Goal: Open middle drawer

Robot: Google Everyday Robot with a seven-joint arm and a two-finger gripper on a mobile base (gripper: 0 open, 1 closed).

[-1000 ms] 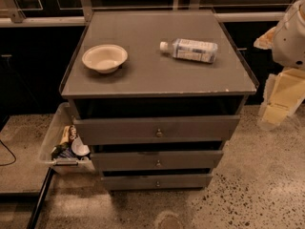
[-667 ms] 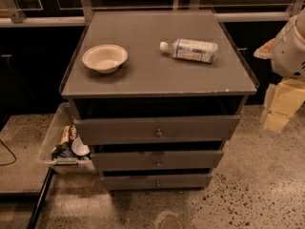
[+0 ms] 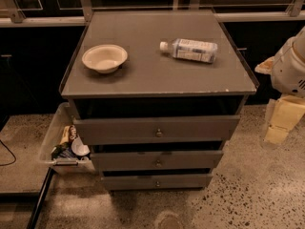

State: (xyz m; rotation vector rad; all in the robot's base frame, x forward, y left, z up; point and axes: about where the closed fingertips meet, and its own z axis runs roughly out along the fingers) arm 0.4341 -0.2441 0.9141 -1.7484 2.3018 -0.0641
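Observation:
The grey cabinet (image 3: pixel 157 66) has three drawer fronts stacked at its front. The middle drawer (image 3: pixel 190 159) is a wide, shallow grey front with a small round metal knob (image 3: pixel 158 163) at its centre. It sits between the taller top front (image 3: pixel 200 128) and the narrow bottom front (image 3: pixel 186 181). It looks pushed in. My gripper (image 3: pixel 283 120), cream coloured under a white arm housing (image 3: pixel 290 68), hangs at the right edge of the view. It is to the right of the cabinet, at about the height of the top drawer, and touches nothing.
On the cabinet top lie a cream bowl (image 3: pixel 105 57) at the left and a plastic water bottle (image 3: pixel 190 49) on its side at the right. A clear bin (image 3: pixel 59 142) with snacks stands against the cabinet's left side. A dark counter runs behind, above a speckled floor (image 3: pixel 248 194).
My gripper and arm have moved a little down and to the right at the edge of the view. The drawers, bowl and bottle have not moved.

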